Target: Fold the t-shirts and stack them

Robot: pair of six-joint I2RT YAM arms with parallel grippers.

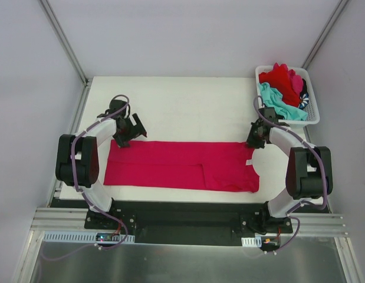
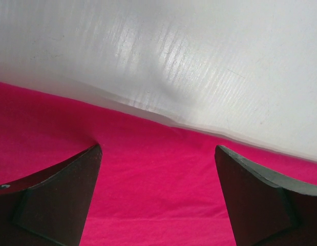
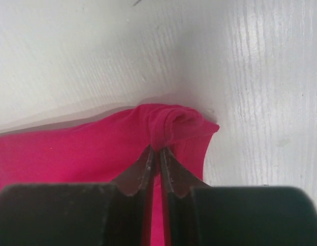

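The magenta-pink t-shirt (image 1: 182, 165) lies folded into a long band across the white table. My left gripper (image 1: 124, 137) is open at the band's far left corner, its fingers spread over the pink cloth (image 2: 158, 195) just inside the far edge. My right gripper (image 1: 257, 139) is shut on a bunched fold of the shirt's far right corner (image 3: 171, 125). The red, teal and dark striped t-shirts (image 1: 283, 88) lie heaped in the basket.
The white slotted basket (image 1: 313, 115) stands at the table's far right corner, just behind my right arm. The bare white table (image 1: 188, 112) stretches behind the shirt. A black rail runs along the near edge.
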